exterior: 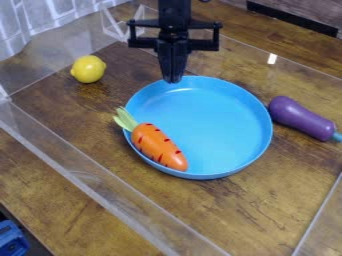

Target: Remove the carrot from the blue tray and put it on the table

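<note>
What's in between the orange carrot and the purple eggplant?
In the camera view, a stretch of the blue tray lies between the carrot and the eggplant, then a little brown table.

The carrot (159, 147) rests in the blue tray (211, 120).
</note>
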